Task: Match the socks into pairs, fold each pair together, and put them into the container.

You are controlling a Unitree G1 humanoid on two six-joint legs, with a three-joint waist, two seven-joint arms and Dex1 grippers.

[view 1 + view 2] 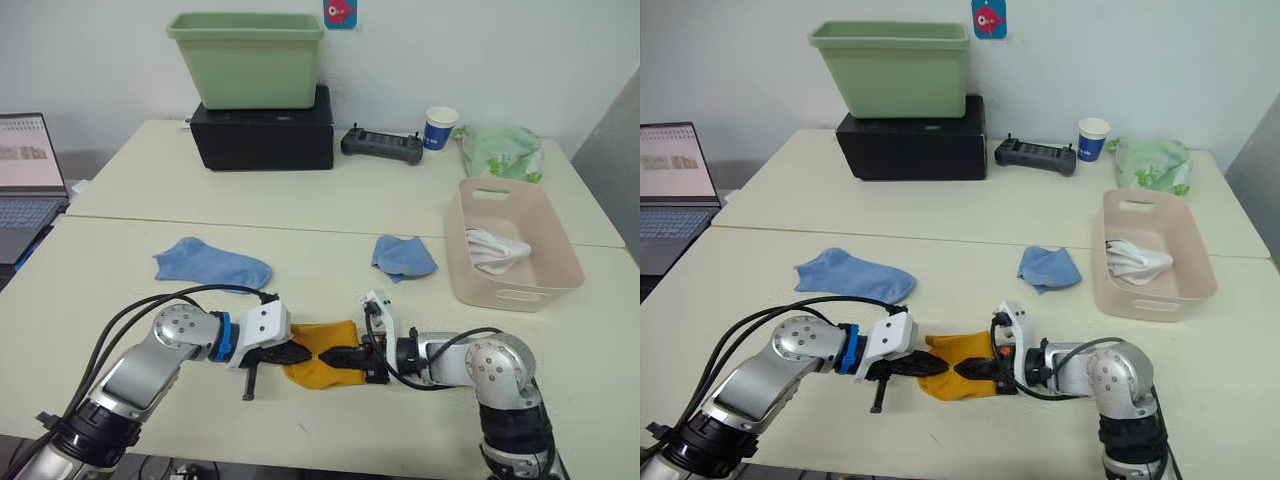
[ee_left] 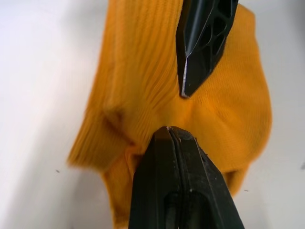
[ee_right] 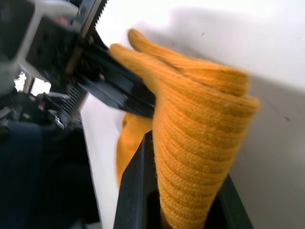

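Both hands point(image 1: 322, 354) pinch mustard-yellow socks point(image 1: 318, 345) on the cream table point(image 1: 330, 200).

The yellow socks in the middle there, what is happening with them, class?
Both claws are shut on the yellow socks at the table's front edge: the left claw from one side, the right claw from the other. White socks already lie in the pink container. Two blue socks, one flat and one crumpled, wait apart on the table.
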